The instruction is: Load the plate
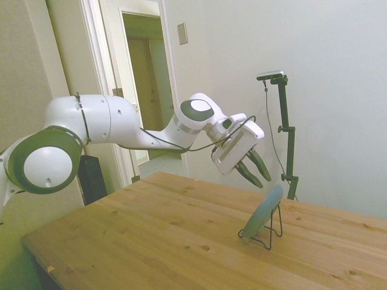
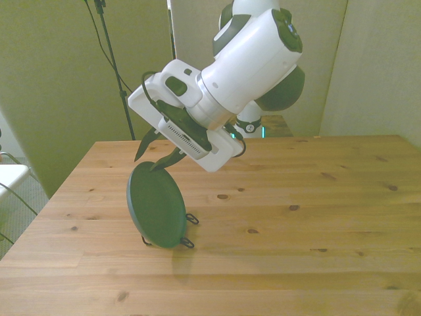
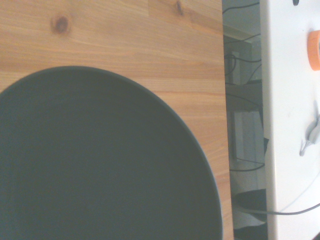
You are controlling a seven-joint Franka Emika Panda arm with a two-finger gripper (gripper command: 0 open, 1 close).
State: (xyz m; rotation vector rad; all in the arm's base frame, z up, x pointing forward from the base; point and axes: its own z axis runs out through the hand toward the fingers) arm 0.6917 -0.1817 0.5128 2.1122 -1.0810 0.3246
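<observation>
The plate (image 1: 262, 212) leans tilted back in a thin black wire stand (image 1: 271, 233) on the wooden table (image 1: 151, 235). Its dull green top (image 2: 156, 205) faces the front camera, and its paler underside shows in the side view. My gripper (image 1: 264, 182) hangs just above the plate's upper rim, open, with nothing between its dark fingers (image 2: 141, 147). The fingertips stand apart from the rim. In the wrist view the plate (image 3: 100, 160) fills most of the picture over the wood.
The stand's feet (image 2: 189, 219) rest near the table's edge at the front view's left. A white chair (image 2: 10, 178) stands beyond that edge. A doorway (image 1: 142, 78) lies behind the arm. Bare wood (image 2: 316, 210) stretches toward the front view's right.
</observation>
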